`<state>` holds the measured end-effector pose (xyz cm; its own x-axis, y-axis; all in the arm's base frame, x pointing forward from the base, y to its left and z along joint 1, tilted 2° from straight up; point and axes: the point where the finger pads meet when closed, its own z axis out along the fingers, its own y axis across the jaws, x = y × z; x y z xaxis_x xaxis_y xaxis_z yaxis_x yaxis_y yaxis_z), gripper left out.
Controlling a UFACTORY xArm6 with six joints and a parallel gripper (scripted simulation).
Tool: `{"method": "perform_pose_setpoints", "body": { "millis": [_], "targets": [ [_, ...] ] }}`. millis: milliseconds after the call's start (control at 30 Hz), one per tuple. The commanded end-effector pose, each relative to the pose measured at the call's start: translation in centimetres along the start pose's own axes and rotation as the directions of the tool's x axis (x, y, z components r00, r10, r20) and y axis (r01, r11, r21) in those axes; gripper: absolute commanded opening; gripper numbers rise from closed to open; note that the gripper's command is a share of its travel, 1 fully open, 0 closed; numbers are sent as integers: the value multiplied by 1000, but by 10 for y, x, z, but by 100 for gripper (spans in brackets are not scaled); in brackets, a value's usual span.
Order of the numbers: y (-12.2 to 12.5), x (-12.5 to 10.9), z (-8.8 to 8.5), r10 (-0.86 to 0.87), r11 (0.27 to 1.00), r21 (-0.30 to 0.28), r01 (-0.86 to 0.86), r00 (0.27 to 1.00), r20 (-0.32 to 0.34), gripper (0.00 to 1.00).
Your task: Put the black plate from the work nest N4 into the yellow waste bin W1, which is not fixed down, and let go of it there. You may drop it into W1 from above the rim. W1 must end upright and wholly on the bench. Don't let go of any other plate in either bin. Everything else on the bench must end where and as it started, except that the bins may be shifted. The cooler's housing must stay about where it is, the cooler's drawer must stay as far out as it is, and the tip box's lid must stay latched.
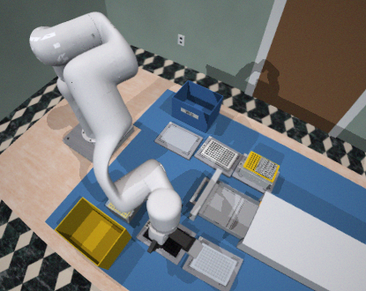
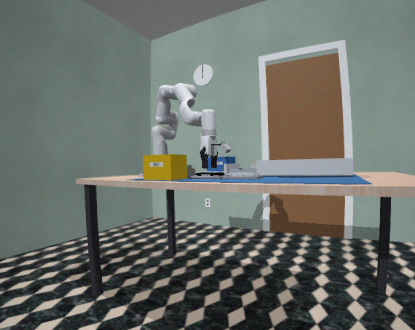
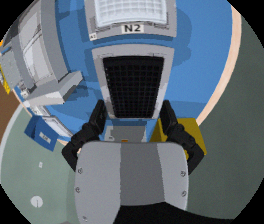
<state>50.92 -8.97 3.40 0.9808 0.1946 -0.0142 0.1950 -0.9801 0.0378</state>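
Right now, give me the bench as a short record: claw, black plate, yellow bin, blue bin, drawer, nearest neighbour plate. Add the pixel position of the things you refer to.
claw: open, above the black plate, holding nothing [image 1: 173, 243] [image 2: 209, 164] [image 3: 134, 112]
black plate: in its nest, under the claw [image 1: 168, 248] [image 3: 133, 106]
yellow bin: upright on the bench, no plate seen inside [image 1: 94, 234] [image 2: 165, 167] [image 3: 195, 132]
blue bin: upright, far side of the mat [image 1: 196, 106] [image 2: 226, 163] [image 3: 41, 133]
drawer: pulled out of the white housing [image 1: 228, 209] [image 3: 35, 55]
neighbour plate: pale, in nest N2 [image 1: 213, 264] [image 3: 131, 10]

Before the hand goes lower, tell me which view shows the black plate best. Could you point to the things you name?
Wrist view: the black plate [image 1: 172, 251] [image 3: 134, 87] shows nearly whole there, its grid plain. In the top view the arm and hand cover part of it; the exterior view shows only a thin dark edge.
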Motion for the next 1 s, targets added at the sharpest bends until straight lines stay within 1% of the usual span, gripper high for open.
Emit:
{"method": "perform_pose_setpoints", "body": {
  "millis": [0,500,967],
  "targets": [
    [1,2,5,0,1000,-2,0,1000,-5,100],
    [1,2,6,0,1000,-2,0,1000,-5,100],
    [1,2,15,0,1000,-2,0,1000,-5,100]
  ]
}}
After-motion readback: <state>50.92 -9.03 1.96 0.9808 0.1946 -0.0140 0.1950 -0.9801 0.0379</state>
